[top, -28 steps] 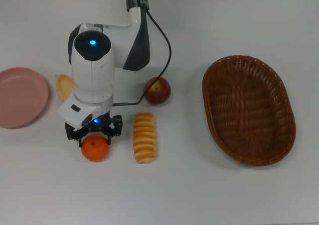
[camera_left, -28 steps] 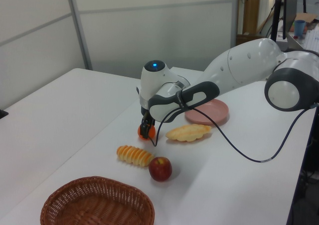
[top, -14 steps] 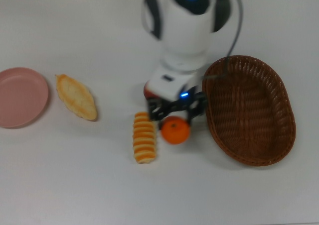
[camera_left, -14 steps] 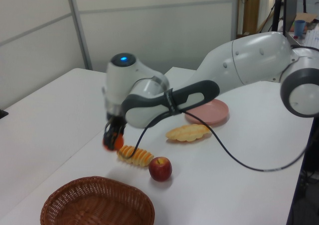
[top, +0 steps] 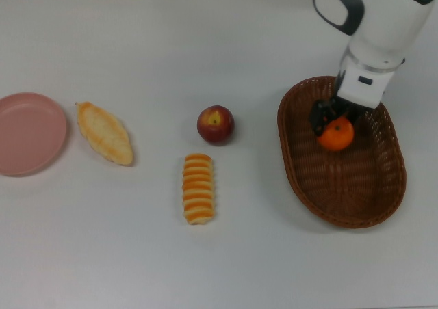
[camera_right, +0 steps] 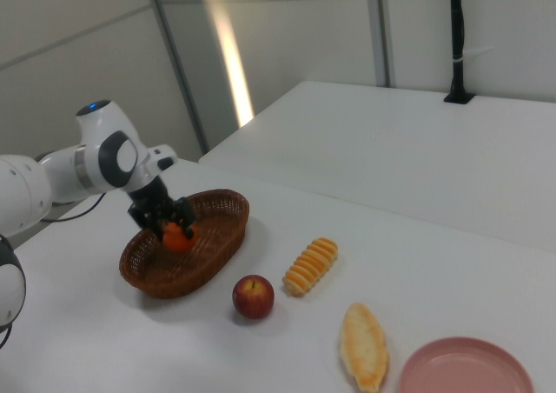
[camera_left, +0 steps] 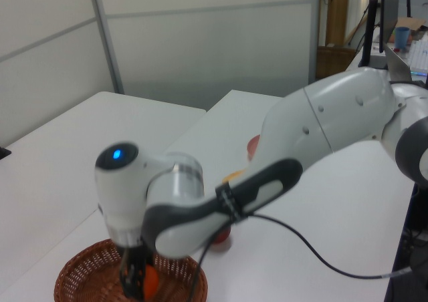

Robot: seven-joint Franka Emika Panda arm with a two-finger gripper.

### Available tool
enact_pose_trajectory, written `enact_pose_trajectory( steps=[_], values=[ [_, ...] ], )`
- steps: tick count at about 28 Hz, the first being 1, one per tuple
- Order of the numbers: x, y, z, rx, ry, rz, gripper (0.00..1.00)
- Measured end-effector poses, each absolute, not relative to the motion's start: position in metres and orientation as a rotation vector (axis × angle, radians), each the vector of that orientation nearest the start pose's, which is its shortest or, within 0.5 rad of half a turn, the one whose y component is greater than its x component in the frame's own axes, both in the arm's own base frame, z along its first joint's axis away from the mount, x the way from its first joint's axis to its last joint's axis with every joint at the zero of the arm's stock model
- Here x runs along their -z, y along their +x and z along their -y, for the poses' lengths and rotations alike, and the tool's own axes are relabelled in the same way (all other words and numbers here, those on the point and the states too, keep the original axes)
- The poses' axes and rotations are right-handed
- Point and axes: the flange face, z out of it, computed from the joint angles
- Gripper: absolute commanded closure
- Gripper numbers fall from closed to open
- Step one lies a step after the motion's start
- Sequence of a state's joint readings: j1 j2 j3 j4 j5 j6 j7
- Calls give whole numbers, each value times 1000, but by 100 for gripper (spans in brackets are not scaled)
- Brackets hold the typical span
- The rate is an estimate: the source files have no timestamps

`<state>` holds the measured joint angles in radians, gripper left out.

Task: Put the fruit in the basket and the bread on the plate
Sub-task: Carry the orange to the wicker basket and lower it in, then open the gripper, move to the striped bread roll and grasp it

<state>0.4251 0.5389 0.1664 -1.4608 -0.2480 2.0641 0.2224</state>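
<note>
My gripper (top: pixel 335 124) is shut on the small orange mandarin (top: pixel 337 136) and holds it inside the rim of the big brown wicker basket (top: pixel 356 193), in its upper half in the top view. The right view shows the same gripper (camera_right: pixel 171 223), mandarin (camera_right: pixel 179 237) and basket (camera_right: pixel 213 228). I cannot tell whether the mandarin touches the basket floor. The dark-red apple (top: pixel 215 124) sits on the table left of the basket. Below it lies the ridged striped roll (top: pixel 198 188). The flat pale loaf (top: pixel 105 132) lies beside the pink plate (top: pixel 27 132), which holds nothing.
The white arm reaches in from the top view's upper right and, in the left view, hides part of the table behind the basket (camera_left: pixel 77 275). A black cable (camera_left: pixel 314 255) hangs from the arm. The white table (top: pixel 137 254) carries everything.
The gripper has carried the mandarin rightward in the top view, from beside the ridged roll to inside the basket's rim. The apple, both loaves and the plate have stayed put.
</note>
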Motion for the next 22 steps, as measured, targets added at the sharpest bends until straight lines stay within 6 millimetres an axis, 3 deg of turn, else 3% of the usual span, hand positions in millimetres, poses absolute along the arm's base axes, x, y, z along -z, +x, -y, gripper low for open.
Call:
enact_pose_trajectory(
  steps=[1,5,15,22],
  values=[
    [-375,605,-372,179,-3161,741,15],
    [-361,597,-373,108,-3202,772,0],
    [-361,605,-342,18,-3314,819,0],
    [-416,633,-296,120,-3304,628,0]
  ],
)
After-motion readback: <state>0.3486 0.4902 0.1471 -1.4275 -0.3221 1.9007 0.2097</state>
